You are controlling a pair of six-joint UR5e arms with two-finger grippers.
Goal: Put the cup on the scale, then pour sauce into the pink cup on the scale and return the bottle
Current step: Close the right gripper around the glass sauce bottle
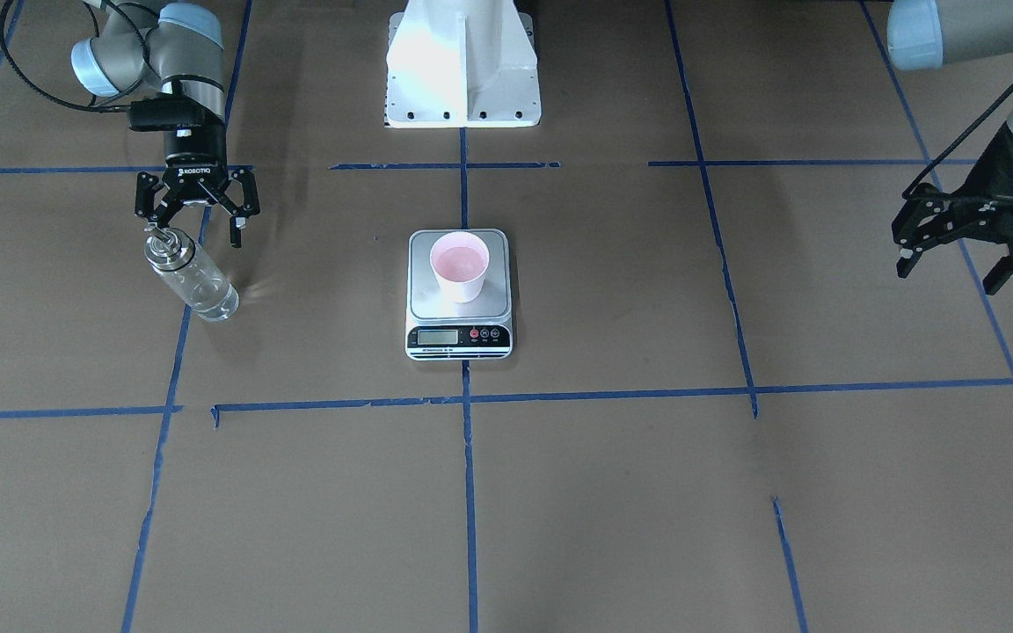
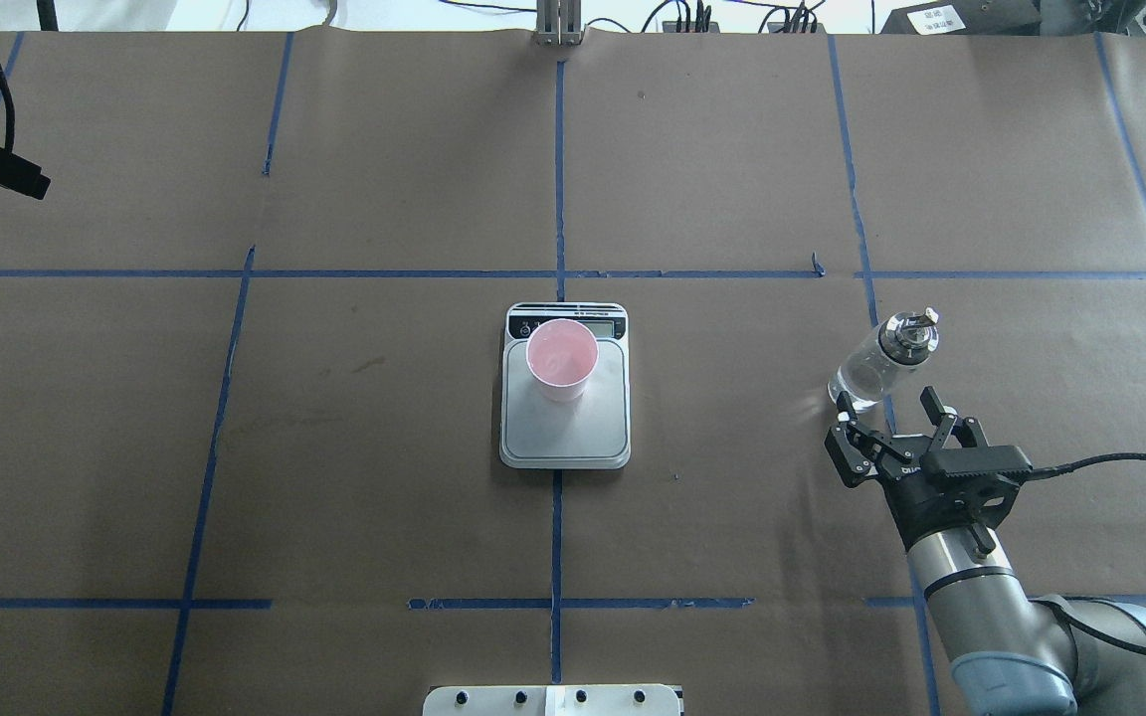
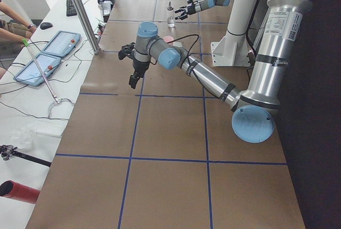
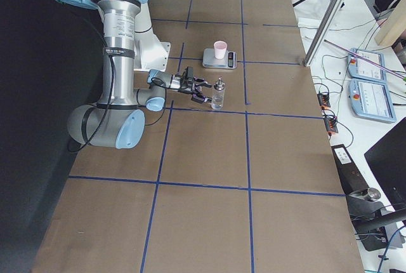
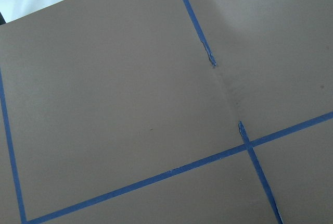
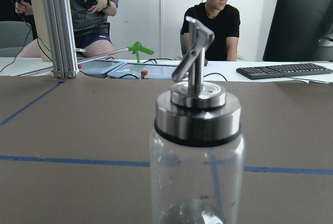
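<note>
The pink cup [image 1: 460, 266] stands upright on the silver-grey scale [image 1: 436, 308] at the table's middle; both also show in the overhead view, cup [image 2: 561, 358] and scale [image 2: 565, 433]. The clear glass bottle [image 1: 191, 280] with a metal spout stands upright on the table on my right side [image 2: 876, 363]. My right gripper [image 2: 886, 408] is open, just behind the bottle and not touching it; the right wrist view shows the bottle [image 6: 197, 146] close ahead. My left gripper [image 1: 955, 268] is open and empty, raised far out on my left.
Brown paper with blue tape lines covers the table [image 2: 334, 447]. The robot's white base [image 1: 462, 70] stands behind the scale. Operators, tablets and a keyboard [image 6: 283, 71] are beyond the far edge.
</note>
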